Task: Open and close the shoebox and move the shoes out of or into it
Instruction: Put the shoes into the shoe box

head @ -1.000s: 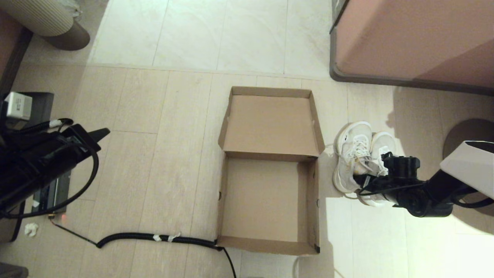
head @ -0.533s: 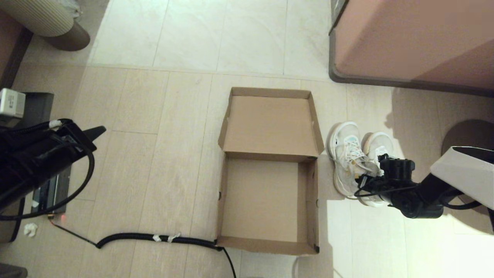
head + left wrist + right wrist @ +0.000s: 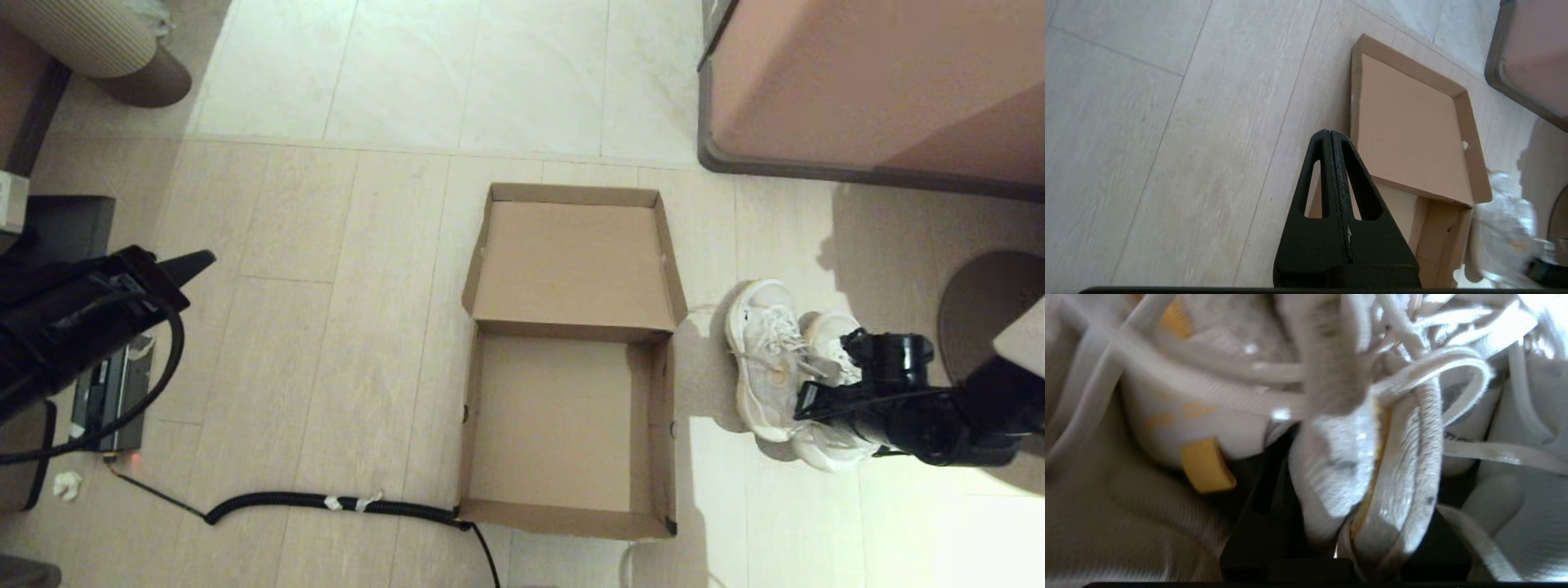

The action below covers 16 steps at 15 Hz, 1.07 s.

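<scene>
Showing the right gripper clamped on the shoes, with the inner collars of both sneakers pinched together between its black fingers; the wrist view shows white mesh, laces and a yellowish insole pressed close around them. The pair sits directly in front of and under this gripper, toes pointing away from the robot, the two shoes touching side by side. The shoebox stands just beside the gripper on its inner side, apart from the nearer shoe by a narrow strip of floor. Its lid is folded fully back and lies flat beyond the tray, whose brown cardboard bottom is bare. A pinkish-brown cabinet rises beyond the right gripper. The left gripper hangs well apart from the box on the opposite side, its two fingers pressed flat together with nothing between them. A black ribbed cable runs along the floor below the left gripper to the near left corner of the box.
</scene>
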### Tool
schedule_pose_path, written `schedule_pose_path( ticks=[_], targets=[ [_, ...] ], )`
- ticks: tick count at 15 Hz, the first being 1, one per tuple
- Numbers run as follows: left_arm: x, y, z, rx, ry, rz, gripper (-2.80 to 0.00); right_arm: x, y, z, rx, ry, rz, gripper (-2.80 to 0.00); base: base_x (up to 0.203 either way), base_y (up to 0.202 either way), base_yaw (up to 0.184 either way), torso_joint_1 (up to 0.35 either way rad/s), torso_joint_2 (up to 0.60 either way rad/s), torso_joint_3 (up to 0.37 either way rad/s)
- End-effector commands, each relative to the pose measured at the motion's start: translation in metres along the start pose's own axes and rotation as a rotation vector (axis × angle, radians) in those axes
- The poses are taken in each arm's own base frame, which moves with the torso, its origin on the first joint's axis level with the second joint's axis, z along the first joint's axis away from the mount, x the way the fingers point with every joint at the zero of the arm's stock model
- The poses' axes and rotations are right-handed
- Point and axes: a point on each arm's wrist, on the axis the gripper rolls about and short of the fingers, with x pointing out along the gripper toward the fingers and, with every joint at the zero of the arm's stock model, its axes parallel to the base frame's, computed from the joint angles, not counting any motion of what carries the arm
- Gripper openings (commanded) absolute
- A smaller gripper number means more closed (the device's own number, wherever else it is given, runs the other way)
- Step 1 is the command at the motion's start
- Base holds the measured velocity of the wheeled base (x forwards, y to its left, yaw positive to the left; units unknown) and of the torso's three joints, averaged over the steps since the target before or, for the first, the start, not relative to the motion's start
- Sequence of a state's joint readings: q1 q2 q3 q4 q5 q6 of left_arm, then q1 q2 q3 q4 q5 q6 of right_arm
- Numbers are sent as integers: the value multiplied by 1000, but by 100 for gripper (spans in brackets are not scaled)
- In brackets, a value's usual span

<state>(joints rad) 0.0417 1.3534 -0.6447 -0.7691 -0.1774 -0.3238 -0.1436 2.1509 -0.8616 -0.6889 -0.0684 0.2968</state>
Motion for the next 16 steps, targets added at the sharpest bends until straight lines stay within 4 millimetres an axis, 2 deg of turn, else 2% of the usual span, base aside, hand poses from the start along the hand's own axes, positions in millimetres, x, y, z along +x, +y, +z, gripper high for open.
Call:
schedule_pose_path(
  ticks=[1, 5, 8, 11, 14, 16],
  targets=[
    [-5, -3, 5, 25, -22, -11, -280, -64, -8, 30, 27, -84, 23, -280, 0, 0, 0, 0, 0, 0],
    [-24, -5, 0, 47, 37, 9, -280, -167, -16, 42, 43, -92, 108, -280, 0, 0, 0, 0, 0, 0],
    [-32, -3, -10, 42, 72, 27, -280, -231, -8, 35, 14, -81, 201, -280, 0, 0, 0, 0, 0, 0],
    [-31, -3, -10, 43, 77, 30, -280, -261, 25, 19, -100, -27, 392, -280, 0, 0, 0, 0, 0, 0],
    [-23, 0, -14, 80, 99, 45, -280, -275, 57, 2, -264, 10, 552, -280, 0, 0, 0, 0, 0, 0],
    [-8, 5, -23, 98, 141, 61, -280, -278, 80, -12, -365, 34, 593, -280, 0, 0, 0, 0, 0, 0]
  ],
)
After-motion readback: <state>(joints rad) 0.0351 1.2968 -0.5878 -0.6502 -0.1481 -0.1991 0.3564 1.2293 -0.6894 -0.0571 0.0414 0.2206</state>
